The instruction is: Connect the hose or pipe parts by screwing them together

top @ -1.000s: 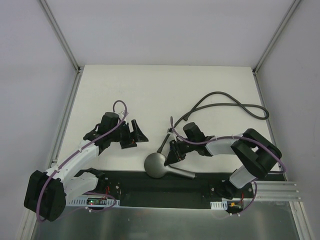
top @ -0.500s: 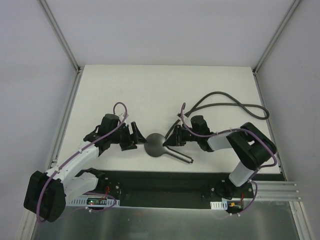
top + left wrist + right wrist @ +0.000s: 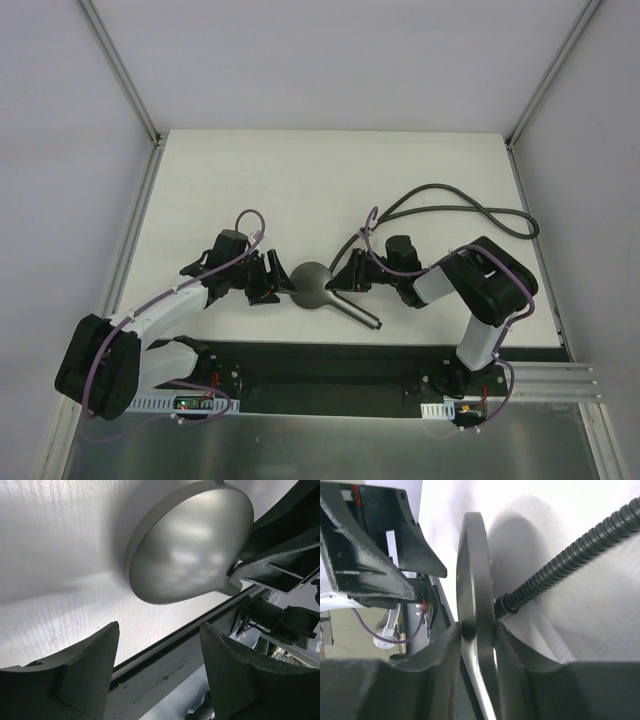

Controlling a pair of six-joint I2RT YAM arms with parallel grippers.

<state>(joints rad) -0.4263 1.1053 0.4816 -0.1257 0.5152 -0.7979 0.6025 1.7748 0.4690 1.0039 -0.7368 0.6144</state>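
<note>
Presently, the shower head (image 3: 312, 286) is seen held above the white table (image 3: 250, 170), with its handle angled toward the arm bases and to the right. The right gripper (image 3: 340, 279) is closed on the head's rim, with one finger (image 3: 440, 650) set against each face. The left gripper (image 3: 278, 283) is found open just left of the head, with nothing between its fingers. The hose (image 3: 455, 190) is laid in a loop behind and to the right of the head, with one end near the rim.

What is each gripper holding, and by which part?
The right gripper pinches the shower head by the edge of its round head. The left gripper holds nothing.
</note>
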